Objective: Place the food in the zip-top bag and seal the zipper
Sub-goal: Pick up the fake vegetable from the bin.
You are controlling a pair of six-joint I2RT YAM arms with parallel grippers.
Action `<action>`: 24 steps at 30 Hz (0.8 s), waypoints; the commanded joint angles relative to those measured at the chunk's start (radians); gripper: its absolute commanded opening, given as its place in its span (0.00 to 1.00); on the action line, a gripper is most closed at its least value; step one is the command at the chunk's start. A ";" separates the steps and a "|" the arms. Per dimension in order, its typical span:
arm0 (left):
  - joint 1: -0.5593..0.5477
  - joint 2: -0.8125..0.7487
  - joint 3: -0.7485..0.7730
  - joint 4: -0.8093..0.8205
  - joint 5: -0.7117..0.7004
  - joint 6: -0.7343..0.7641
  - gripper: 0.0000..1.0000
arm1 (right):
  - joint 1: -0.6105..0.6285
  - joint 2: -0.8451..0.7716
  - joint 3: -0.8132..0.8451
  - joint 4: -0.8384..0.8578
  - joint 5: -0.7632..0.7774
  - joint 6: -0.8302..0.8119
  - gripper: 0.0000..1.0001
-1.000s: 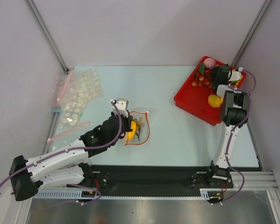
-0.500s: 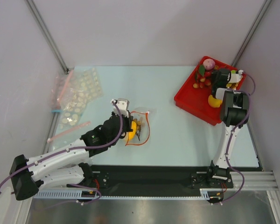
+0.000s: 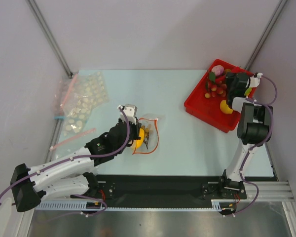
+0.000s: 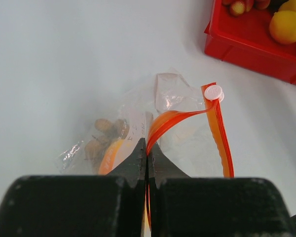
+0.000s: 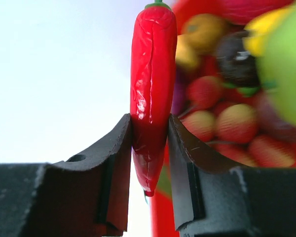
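Left fingers (image 4: 132, 167) pinched together, arm (image 3: 74, 163) stretched forward (right fingers (image 5: 113, 165) narrowly parted, gripping).

The left gripper (image 3: 136, 130) holds up the clear bag (image 3: 152, 134). The right gripper (image 3: 227, 85) hangs over the red tray (image 3: 199, 109) of toy food (image 3: 217, 90).

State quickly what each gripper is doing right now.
Left gripper: closed, pinching the zipper of the zip-top bag.
Right gripper: closed, holding the red chili.

A shallow red plastic tray (image 3: 200, 107) sits at two o'clock; clear white-dotted plastic bags (image 3: 84, 98) lie heaped at ten o'clock.
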 commanded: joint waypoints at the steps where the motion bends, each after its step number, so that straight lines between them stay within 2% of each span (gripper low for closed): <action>1: 0.002 -0.003 0.042 0.027 0.004 -0.018 0.00 | -0.001 -0.109 -0.029 0.064 -0.124 -0.033 0.18; 5: 0.004 0.002 0.040 0.034 0.018 -0.018 0.00 | 0.017 -0.213 -0.109 0.051 -0.200 -0.048 0.15; 13: 0.002 0.037 0.057 0.025 0.004 -0.008 0.00 | 0.163 -0.650 -0.334 -0.129 -0.097 -0.217 0.14; 18: 0.004 0.039 0.062 0.010 -0.019 0.005 0.00 | 0.360 -0.911 -0.530 -0.188 -0.054 -0.302 0.13; 19: 0.004 0.046 0.065 0.010 -0.014 0.004 0.00 | 0.385 -0.995 -0.561 -0.191 -0.053 -0.306 0.13; 24: 0.002 0.053 0.075 0.002 -0.013 0.010 0.00 | 0.552 -1.184 -0.762 -0.170 -0.083 -0.278 0.10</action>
